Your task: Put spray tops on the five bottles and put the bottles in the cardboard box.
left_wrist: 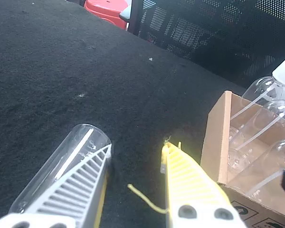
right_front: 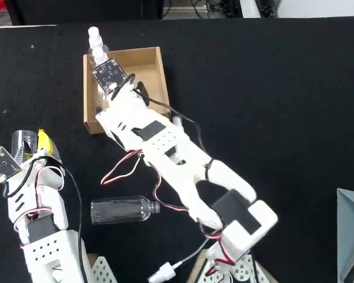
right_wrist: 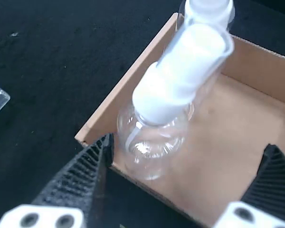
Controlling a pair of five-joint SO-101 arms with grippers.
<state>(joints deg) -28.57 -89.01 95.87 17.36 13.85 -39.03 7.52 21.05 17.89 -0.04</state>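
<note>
The cardboard box lies at the table's far left. Capped clear bottles lean in its far left corner. My right gripper hangs over that corner, open wide, with one bottle with a white spray top between its black fingers, untouched; a second capped bottle is behind it. My left gripper is open near the table's left edge with nothing between its grey and yellow fingers. A clear bottle lies against the outer side of the grey finger. An uncapped bottle lies in front.
A loose spray top with its tube lies near the front edge, by the right arm's base. A grey object stands at the right edge. The box with its bottles lies to one side of my left gripper.
</note>
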